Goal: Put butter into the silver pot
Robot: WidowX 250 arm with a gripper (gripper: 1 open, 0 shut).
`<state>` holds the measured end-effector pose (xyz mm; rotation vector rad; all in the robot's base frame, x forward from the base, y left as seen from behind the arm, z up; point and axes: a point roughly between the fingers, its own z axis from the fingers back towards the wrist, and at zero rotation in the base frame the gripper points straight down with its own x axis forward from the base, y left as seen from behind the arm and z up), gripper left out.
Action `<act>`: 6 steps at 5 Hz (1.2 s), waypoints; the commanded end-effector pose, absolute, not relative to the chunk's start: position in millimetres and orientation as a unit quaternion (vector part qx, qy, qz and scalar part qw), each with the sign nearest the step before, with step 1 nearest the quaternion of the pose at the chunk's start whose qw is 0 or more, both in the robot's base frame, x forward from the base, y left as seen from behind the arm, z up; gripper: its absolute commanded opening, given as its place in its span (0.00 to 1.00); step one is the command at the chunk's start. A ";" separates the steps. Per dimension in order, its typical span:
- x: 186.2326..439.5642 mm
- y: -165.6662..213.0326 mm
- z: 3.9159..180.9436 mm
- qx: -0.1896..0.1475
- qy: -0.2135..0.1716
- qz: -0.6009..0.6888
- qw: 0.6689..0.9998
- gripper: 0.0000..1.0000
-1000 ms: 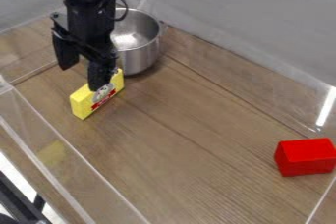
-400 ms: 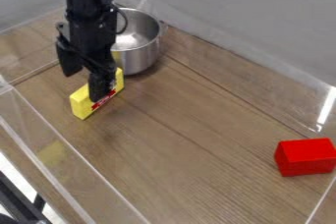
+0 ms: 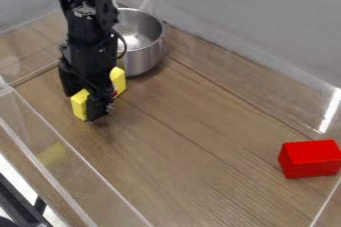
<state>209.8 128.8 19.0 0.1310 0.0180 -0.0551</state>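
Note:
The butter [image 3: 83, 106] is a small yellow block lying on the wooden table, just left of and in front of the silver pot [image 3: 142, 40]. My gripper [image 3: 91, 92] has come down over the butter, with one finger on each side of it. The jaws still look spread, not pressed on the block. The arm hides most of the butter's label; only its yellow ends show. The pot stands upright behind the gripper, and part of its left rim is hidden by the arm.
A red block [image 3: 309, 158] lies at the front right of the table. Clear plastic walls [image 3: 253, 32] edge the wooden surface at the back and along the front left.
The gripper has moved down from above the butter until its fingers straddle the block. The butter, the pot and the red block have not moved.

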 end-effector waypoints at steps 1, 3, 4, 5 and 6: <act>214.9 125.1 24.0 0.073 0.004 0.003 0.997 0.00; 218.5 125.1 40.7 0.072 -0.002 -0.006 0.997 0.00; 221.4 125.0 52.8 0.072 -0.007 -0.009 0.997 0.00; 220.8 120.8 50.3 0.072 -0.015 -0.025 0.997 0.00; 217.9 117.9 39.6 0.071 -0.017 -0.039 0.997 0.00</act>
